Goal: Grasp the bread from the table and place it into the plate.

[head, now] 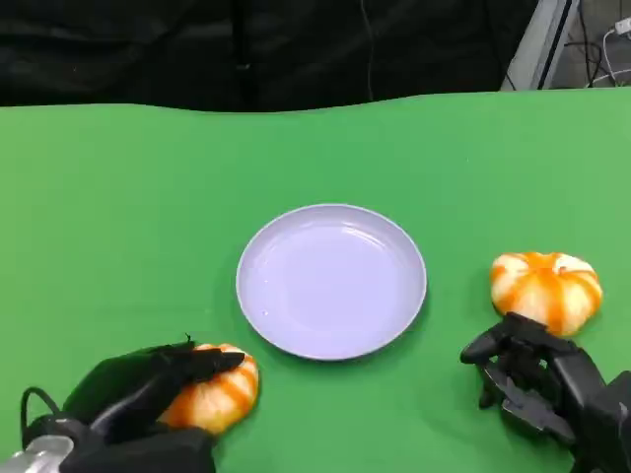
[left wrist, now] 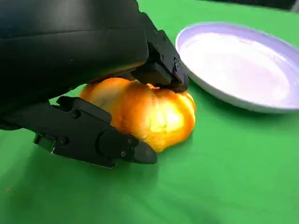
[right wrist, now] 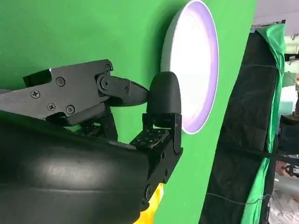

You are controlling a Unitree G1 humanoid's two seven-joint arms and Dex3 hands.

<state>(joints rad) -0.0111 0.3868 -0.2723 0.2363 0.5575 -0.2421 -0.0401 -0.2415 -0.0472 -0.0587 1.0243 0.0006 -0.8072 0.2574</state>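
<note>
Green table cover (head: 118, 197); black curtain (head: 246, 49) behind.

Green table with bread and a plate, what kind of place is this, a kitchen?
Probably a robot test lab, not a kitchen: a green cloth covers the table, black curtains hang behind, and cables trail nearby.

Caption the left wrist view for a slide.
Left hand closing around a bread roll on the green table, beside the plate.

The left hand (head: 148, 394) closes over a bread roll (head: 219, 391) on the green table (head: 118, 217). The lavender plate (head: 331, 281) lies just beyond it. The right hand (head: 537, 379) sits just short of a second roll (head: 546, 288), fingers nearly closed.
</note>
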